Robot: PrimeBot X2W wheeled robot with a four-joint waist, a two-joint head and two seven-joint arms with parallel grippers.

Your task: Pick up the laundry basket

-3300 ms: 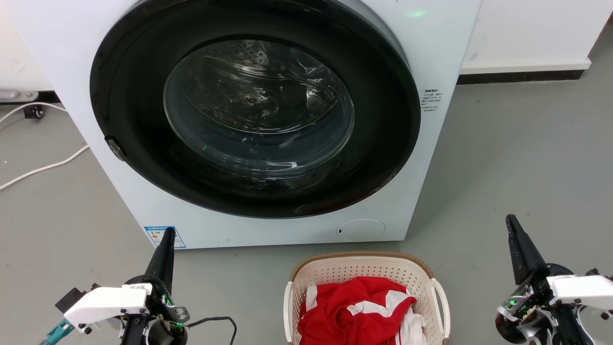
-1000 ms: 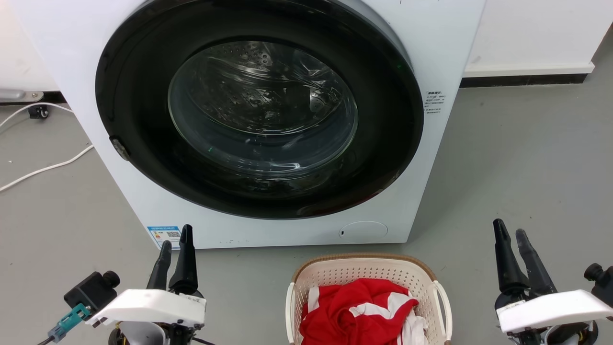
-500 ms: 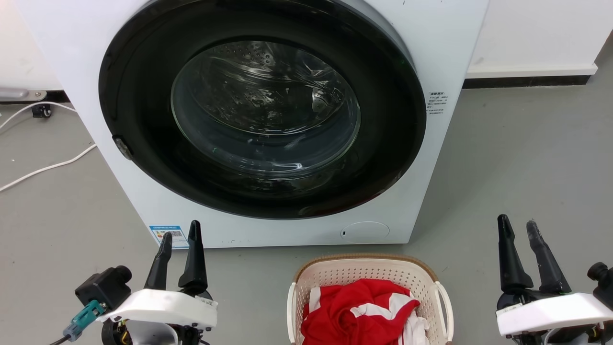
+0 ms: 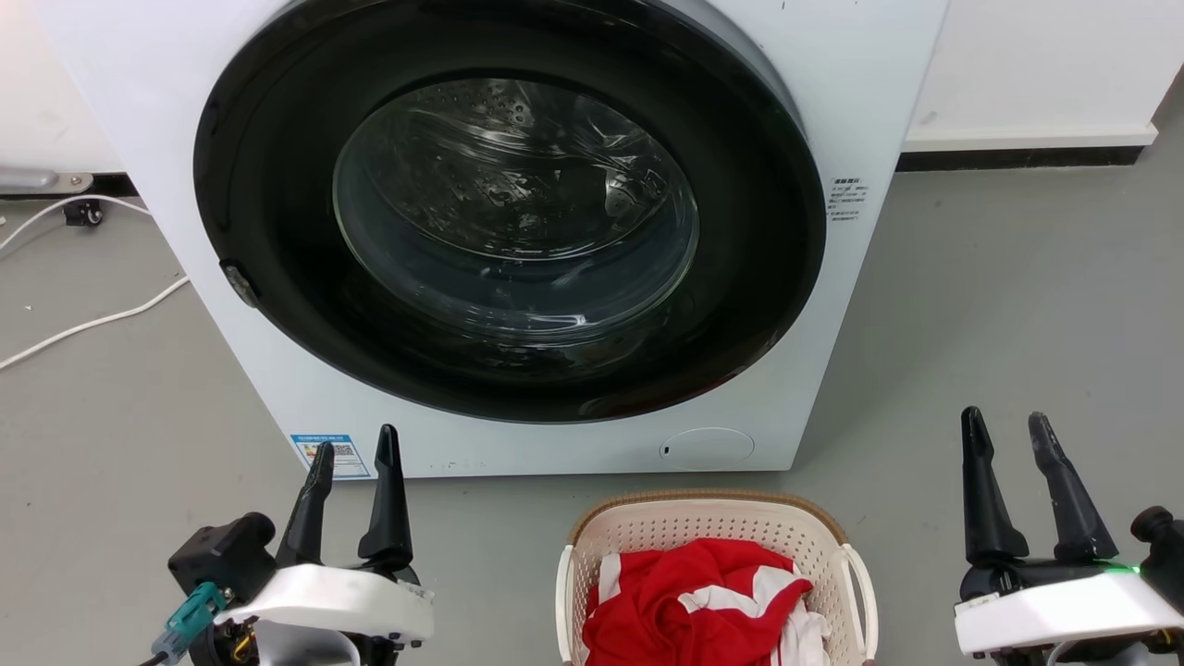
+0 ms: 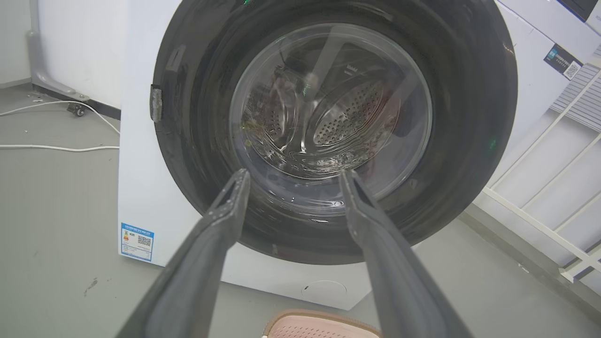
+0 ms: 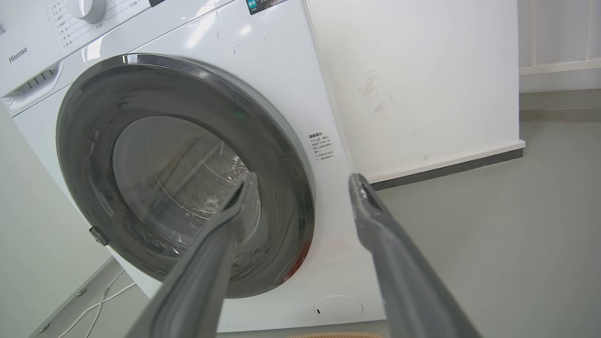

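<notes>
Soft, even, bright light falls from above. The floor (image 4: 1017, 296) carries a faint shadow beside the washing machine (image 4: 869, 92), toward 4 o'clock in the head view. The door glass (image 4: 513, 203) at centre throws white streaks of glare. In both wrist views the dark fingers (image 5: 199, 267) go soft toward 6 o'clock, and the wide lens bows the machine's straight edges. Bright patches sheen its front at 11 o'clock in the right wrist view.

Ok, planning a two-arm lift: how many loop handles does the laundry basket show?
2. On the laundry basket, a left handle and a right handle. Its near end is out of frame, so more may be hidden.
</notes>
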